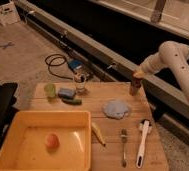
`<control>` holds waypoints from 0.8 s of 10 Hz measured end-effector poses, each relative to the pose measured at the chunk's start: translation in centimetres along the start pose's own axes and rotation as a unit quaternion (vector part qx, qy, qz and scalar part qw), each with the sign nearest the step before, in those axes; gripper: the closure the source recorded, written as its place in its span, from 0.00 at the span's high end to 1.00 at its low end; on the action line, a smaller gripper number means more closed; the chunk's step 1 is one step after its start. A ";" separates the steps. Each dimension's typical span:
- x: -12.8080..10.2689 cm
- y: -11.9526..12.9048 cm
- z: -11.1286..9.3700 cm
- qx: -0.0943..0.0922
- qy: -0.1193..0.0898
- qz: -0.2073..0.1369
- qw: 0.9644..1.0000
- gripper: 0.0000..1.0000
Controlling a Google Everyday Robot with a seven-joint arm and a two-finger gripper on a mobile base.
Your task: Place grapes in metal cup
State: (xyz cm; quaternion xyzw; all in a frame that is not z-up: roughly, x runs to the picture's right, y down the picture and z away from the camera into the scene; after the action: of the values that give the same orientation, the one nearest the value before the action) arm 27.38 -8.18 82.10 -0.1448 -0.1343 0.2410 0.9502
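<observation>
The metal cup [133, 88] is a small dark cylinder standing upright near the far right edge of the wooden table [95, 97]. My gripper [138, 75] hangs directly over the cup's mouth, at the end of the white arm [169, 56] that reaches in from the right. The dark red grapes show just under the gripper, at the cup's mouth.
A yellow bin [23, 126] at the front left holds a round orange-pink fruit [51, 140]. At the back left are a pale green cup [50, 90], a blue sponge [66, 92], a clear glass [79, 83] and a green vegetable [72, 101]. A blue-grey plate [116, 108], banana [97, 133], fork [123, 146] and white brush [143, 141] lie nearby.
</observation>
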 end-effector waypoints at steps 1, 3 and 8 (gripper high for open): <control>0.4 -0.4 0.7 0.001 -0.004 0.002 1.000 0.00; 0.7 -1.4 1.6 0.005 -0.011 0.005 1.000 0.00; 2.0 -2.5 3.2 0.005 -0.022 0.023 0.999 0.02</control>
State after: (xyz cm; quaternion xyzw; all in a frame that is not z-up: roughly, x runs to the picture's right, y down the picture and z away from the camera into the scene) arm 29.08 -8.63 86.31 -0.1379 -0.1505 0.2667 0.9419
